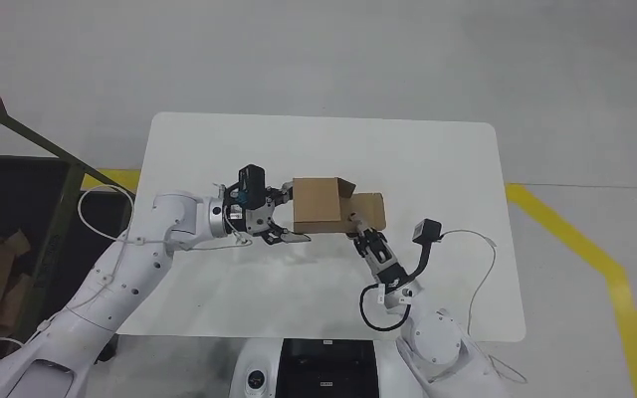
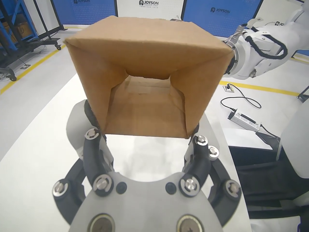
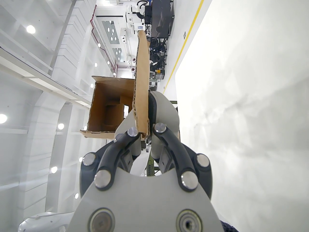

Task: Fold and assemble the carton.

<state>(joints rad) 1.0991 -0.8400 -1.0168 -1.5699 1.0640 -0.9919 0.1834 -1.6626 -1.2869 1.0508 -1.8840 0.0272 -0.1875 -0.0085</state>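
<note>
1. Nearest: right gripper [image 3: 144,124] narrow, pinching a flap [image 3: 141,78] edge-on.
2. Then left gripper [image 2: 144,127], spread wide, fingers closing in on the carton's sides.
3. Between them: carton [image 1: 320,204], plain brown, end flaps part-folded, over mid table [image 1: 299,144].
4. Far: blue panels [image 2: 82,1] bearing logo print.

A white rounded-corner surface [image 1: 438,159] stands on pale grey floor [image 1: 557,90] marked with a yellow tape line [image 1: 572,234]. Beside the surface's left end is a dark metal-framed bin [image 1: 40,199] holding brown cardboard scraps [image 1: 12,261]. Blue perforated partition panels [image 2: 89,1] stand behind. A grey power adapter [image 2: 243,119] with a black cable [image 2: 241,98] lies on the floor.
</note>
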